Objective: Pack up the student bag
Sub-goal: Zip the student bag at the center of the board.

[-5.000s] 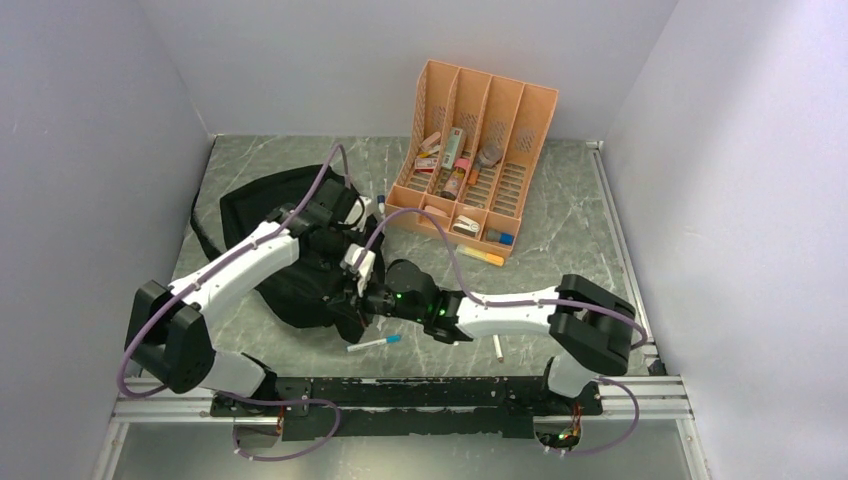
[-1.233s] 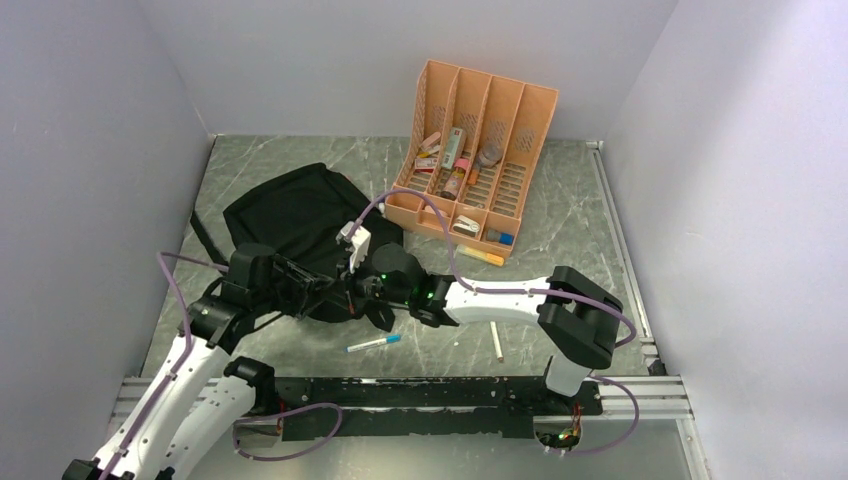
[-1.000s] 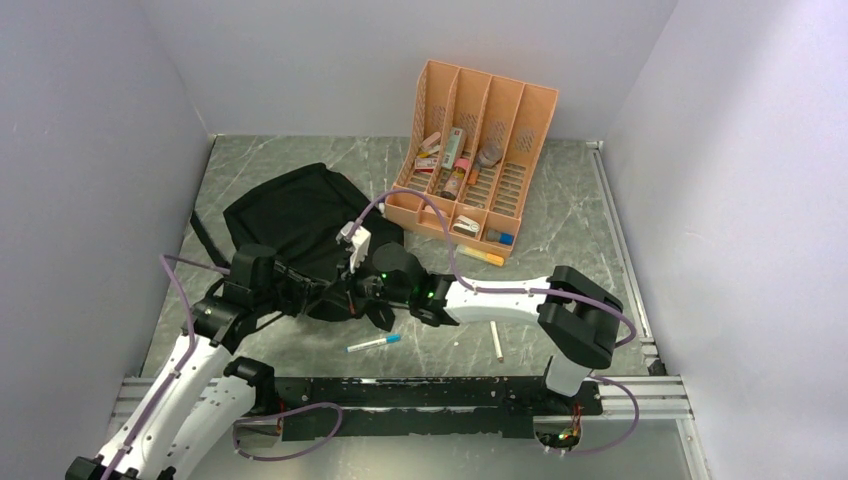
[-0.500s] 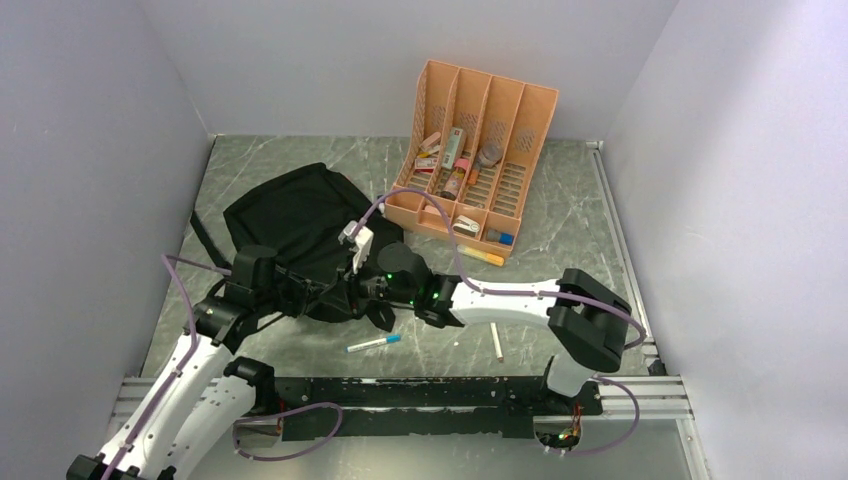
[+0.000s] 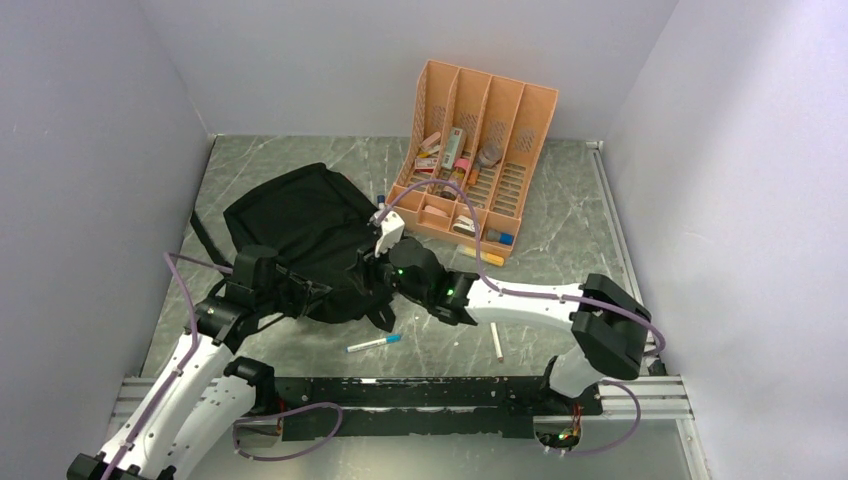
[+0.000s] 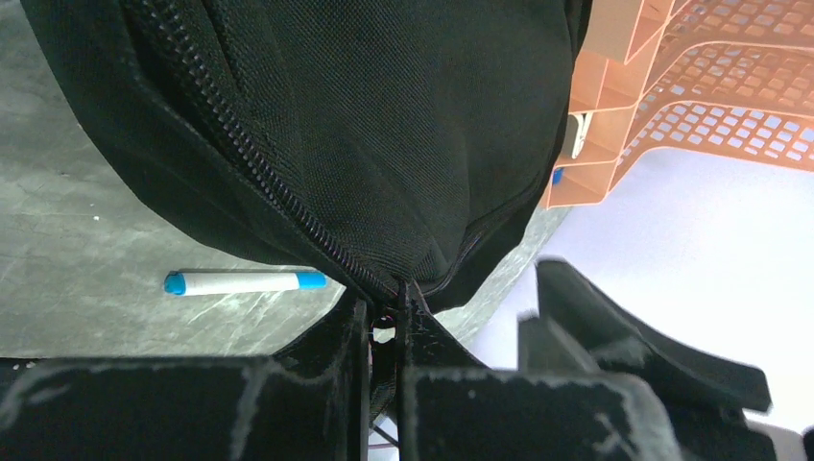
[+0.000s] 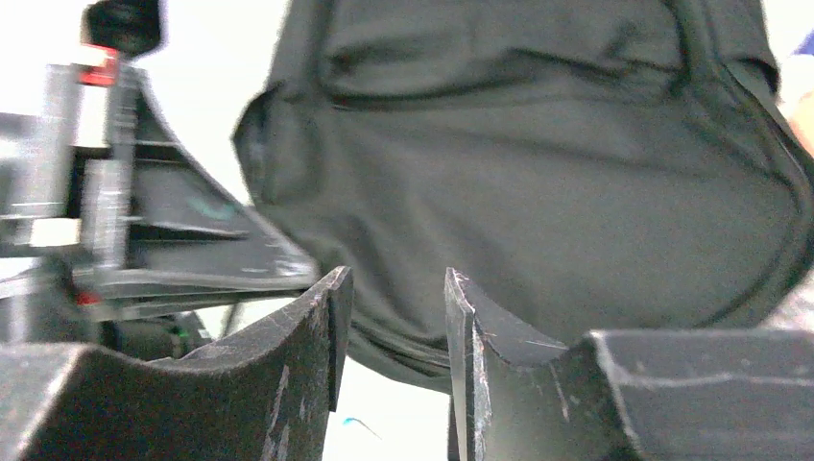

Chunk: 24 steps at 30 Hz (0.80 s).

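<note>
On the grey marbled table (image 5: pixel 570 240) lies one student bag (image 5: pixel 295 225), black and slumped, left of centre and reaching towards the far side. Its right edge is near the one orange organizer (image 5: pixel 538 125), which has four slots with small items in them. Two arms meet at the bag's near right corner. The left gripper (image 6: pixel 384 309) has its jaws pinched together on the bag's zipper seam at the near edge. What sits between the tips seems to be the zip pull, though the wrist view is too dark to be sure. The right gripper (image 7: pixel 392 322) is just right of it, its jaws parted with a clear gap and nothing between them, the tips close to the bag's fabric. Four loose things lie on the table: one white marker with blue ends (image 5: pixel 374 343) on the near side of the bag, one white stick (image 5: pixel 497 342) to the marker's right, one yellow-orange pen (image 5: pixel 481 257) just in front of the organizer, and one blue-capped marker by the organizer's left front corner
</note>
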Motion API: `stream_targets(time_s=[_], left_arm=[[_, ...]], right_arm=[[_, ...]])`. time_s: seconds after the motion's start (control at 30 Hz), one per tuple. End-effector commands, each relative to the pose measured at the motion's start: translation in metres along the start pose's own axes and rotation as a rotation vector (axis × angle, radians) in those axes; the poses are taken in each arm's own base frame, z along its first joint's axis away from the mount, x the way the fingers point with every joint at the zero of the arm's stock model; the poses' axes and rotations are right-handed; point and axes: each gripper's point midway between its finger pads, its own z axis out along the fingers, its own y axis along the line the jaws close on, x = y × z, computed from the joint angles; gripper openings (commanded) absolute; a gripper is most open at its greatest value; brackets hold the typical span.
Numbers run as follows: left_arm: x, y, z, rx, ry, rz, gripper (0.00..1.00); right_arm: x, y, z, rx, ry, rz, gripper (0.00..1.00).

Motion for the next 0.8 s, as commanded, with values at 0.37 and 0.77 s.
stream_targets(time_s=[0.37, 0.77], left_arm=[[0.012, -0.003, 0.002, 0.045, 0.072, 0.119, 0.05], [0.014, -0.002, 0.003, 0.040, 0.091, 0.158, 0.05]], right_arm=[[0.014, -0.029, -0.017, -0.058, 0.057, -0.313, 0.65], [0.031, 0.000, -0.034, -0.656, -0.046, -0.867, 0.74]])
